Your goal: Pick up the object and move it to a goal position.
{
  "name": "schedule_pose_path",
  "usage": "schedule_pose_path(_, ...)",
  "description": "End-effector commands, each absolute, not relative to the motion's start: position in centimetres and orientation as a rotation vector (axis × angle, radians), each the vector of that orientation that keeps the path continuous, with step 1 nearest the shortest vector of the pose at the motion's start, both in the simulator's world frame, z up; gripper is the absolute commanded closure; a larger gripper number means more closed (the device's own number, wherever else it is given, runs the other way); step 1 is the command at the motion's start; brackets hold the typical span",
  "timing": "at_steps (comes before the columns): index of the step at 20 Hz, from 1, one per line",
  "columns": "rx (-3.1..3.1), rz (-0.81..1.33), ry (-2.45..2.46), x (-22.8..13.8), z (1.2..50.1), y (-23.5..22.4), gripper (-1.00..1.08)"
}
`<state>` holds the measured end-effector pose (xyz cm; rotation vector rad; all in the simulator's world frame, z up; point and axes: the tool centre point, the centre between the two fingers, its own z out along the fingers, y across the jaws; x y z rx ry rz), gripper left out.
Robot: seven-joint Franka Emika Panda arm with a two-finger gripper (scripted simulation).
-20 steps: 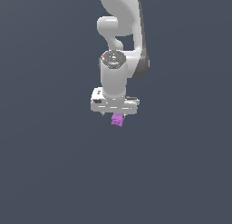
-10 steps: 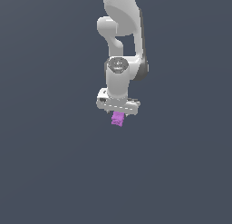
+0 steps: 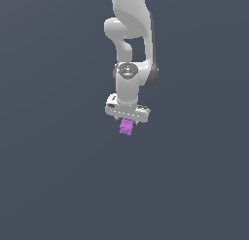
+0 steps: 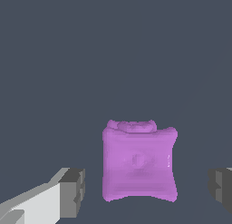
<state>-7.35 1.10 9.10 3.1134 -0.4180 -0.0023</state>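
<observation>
The object (image 3: 127,127) is a small bright purple lump sitting directly under the white hand of my gripper (image 3: 128,122) in the exterior view. In the wrist view the object (image 4: 139,163) is a squarish purple block with a ridged bump on one edge. It lies between my two dark fingertips (image 4: 74,191), with a visible gap on each side. The gripper (image 4: 147,192) is open and straddles the object without touching it. In the exterior view the fingers are mostly hidden behind the hand and the object.
A plain dark grey ground (image 3: 58,185) fills both views. The white arm (image 3: 131,35) rises above the gripper to the top of the exterior view. No goal marker shows.
The hand has turned about its vertical axis and the arm has shifted slightly toward the exterior view's right. The purple object has stayed in about the same place.
</observation>
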Motion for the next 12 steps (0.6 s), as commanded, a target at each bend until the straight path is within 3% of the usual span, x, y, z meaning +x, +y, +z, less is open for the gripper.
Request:
schedule_pose_path(1, 3.113, -0.002, -0.418, -7.3, 9.0, 1.1, -0.92)
schedule_pose_path(12, 3.113, 0.0, -0.424, -7.5, 4.7, 1.1, -0.92)
